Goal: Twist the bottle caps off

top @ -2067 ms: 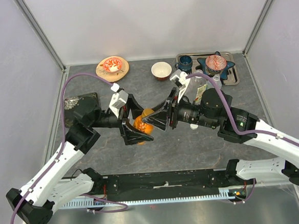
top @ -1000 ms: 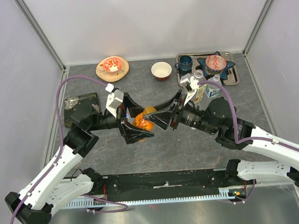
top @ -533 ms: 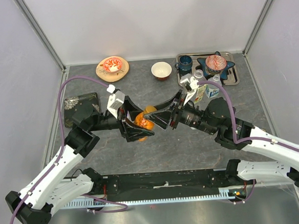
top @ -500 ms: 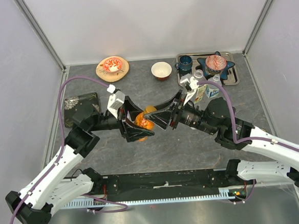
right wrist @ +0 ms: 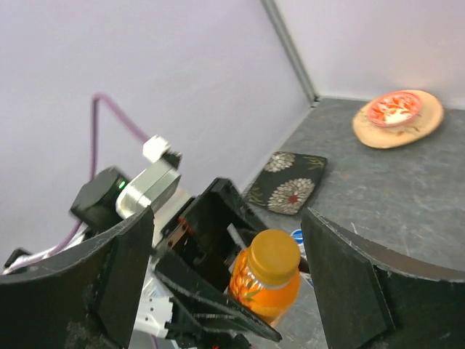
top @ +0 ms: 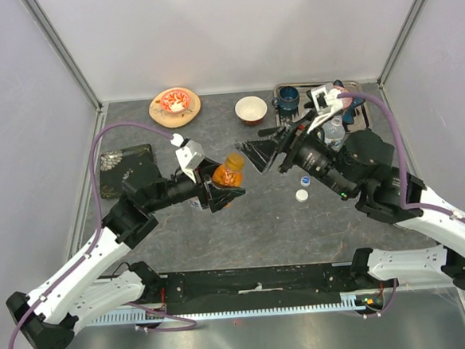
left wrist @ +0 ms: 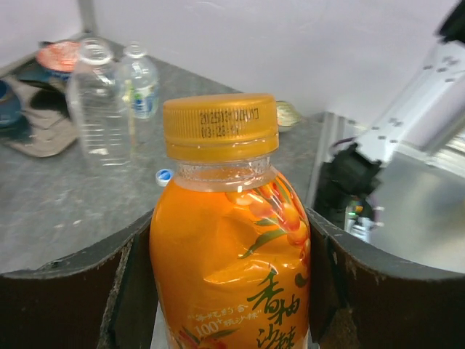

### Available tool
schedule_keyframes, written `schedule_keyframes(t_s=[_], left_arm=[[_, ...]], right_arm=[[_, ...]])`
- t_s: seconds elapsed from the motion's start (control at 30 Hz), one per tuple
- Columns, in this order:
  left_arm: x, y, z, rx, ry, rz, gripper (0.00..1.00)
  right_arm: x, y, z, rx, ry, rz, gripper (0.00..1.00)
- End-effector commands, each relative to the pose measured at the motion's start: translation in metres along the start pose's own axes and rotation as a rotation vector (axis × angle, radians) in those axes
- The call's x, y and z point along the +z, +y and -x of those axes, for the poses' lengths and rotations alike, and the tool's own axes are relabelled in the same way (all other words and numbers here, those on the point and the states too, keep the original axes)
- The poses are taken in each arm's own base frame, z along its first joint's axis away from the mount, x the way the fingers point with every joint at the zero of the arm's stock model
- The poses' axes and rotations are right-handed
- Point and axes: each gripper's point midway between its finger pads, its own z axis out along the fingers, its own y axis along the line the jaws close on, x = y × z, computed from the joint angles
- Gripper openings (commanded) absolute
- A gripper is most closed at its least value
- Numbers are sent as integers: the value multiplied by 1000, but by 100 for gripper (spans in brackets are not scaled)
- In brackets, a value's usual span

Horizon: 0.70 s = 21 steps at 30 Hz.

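Observation:
My left gripper (top: 224, 185) is shut on the orange bottle (top: 230, 173) and holds it up off the table. Its orange cap (left wrist: 220, 127) is on the neck. In the left wrist view both fingers (left wrist: 65, 291) press the bottle's body (left wrist: 232, 269). My right gripper (top: 256, 145) is open and empty, a little to the right of the bottle and apart from it. Its wrist view looks down on the cap (right wrist: 274, 256). A taller clear bottle (left wrist: 98, 102) and a short blue-labelled one (left wrist: 139, 80) stand behind, both without caps. In the top view my right arm mostly hides them.
A loose blue cap (top: 302, 194) and a white one (top: 304, 181) lie on the table under my right arm. A metal tray (top: 361, 117) with dishes is at the back right. A small bowl (top: 251, 109), a plate (top: 175, 103) and a black floral mat (top: 128, 162) are also there.
My right gripper has let go at the cap and drawn back to the right and away, now open. My left gripper has shifted a little right with the orange bottle.

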Motion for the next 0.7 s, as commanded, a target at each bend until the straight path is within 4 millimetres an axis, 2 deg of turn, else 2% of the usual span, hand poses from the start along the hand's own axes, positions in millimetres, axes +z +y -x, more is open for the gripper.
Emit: schedule_keyframes(t_s=[0.0, 0.03, 0.13, 0.33, 0.67], left_arm=[[-1, 28, 11, 182, -54, 244, 22], [-1, 29, 13, 205, -57, 269, 22], [0, 31, 14, 284, -51, 360, 22], [-1, 34, 17, 330, -56, 427, 22], [0, 32, 15, 335, -53, 423, 21]], right_arm=[[11, -37, -21, 8, 74, -234, 87], [15, -42, -30, 7, 101, -255, 86], [20, -42, -41, 40, 123, -263, 83], [24, -40, -48, 63, 145, -260, 79], [28, -45, -62, 55, 176, -271, 73]])
